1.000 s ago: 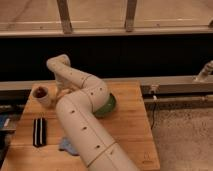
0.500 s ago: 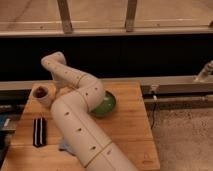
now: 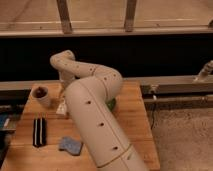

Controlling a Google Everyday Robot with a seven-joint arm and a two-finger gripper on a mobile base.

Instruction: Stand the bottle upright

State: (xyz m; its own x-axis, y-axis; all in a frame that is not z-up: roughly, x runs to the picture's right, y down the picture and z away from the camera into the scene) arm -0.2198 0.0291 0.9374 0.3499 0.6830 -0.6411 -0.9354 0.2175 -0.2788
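Note:
My arm sweeps across the wooden table and hides much of it. The gripper hangs down at the arm's far left end, just right of the white cup. A small cream-white piece, which looks like the bottle, shows right under the gripper, on or close to the table top. Most of it is hidden by the gripper and the arm, so I cannot tell whether it lies or stands. Whether the gripper holds it does not show.
A short white cup with a dark inside stands at the back left. A black striped flat object lies front left and a blue cloth beside it. A sliver of the green bowl shows behind the arm. A dark wall and rail run behind the table.
The arm has swung so that the wrist points down left of the bowl, next to the cup. The blue cloth is now uncovered and the bowl is mostly hidden.

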